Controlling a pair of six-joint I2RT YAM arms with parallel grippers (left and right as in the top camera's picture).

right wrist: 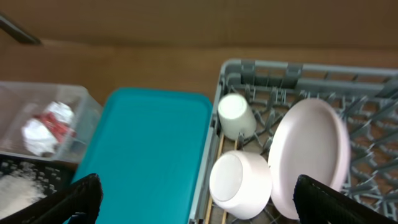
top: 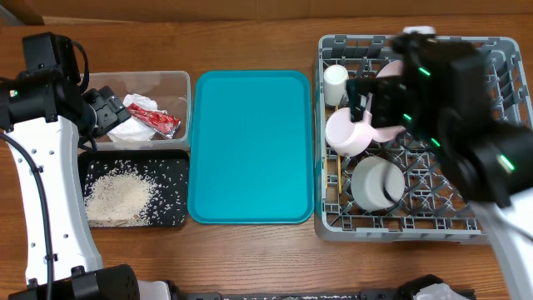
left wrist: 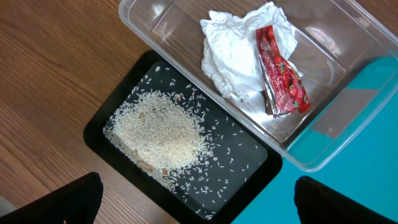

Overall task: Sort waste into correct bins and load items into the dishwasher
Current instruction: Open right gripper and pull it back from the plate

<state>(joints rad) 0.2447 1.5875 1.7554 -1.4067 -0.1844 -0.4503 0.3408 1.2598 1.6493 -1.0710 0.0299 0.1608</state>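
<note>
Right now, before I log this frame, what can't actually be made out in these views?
Overhead: the blurred right arm covers the dish rack's upper right; contents beneath hidden.
Overhead: the left gripper is a dark mass, jaws unreadable.
Left wrist: its fingers are cut off by the bottom edge.
Right wrist: chopsticks are slivers, too thin to count.

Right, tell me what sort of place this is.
Probably a tabletop robot test bench staged as a kitchen clean-up station: a wooden table carrying a grey dish rack with crockery, a clear tub of rubbish, and a black tray of rice.
</note>
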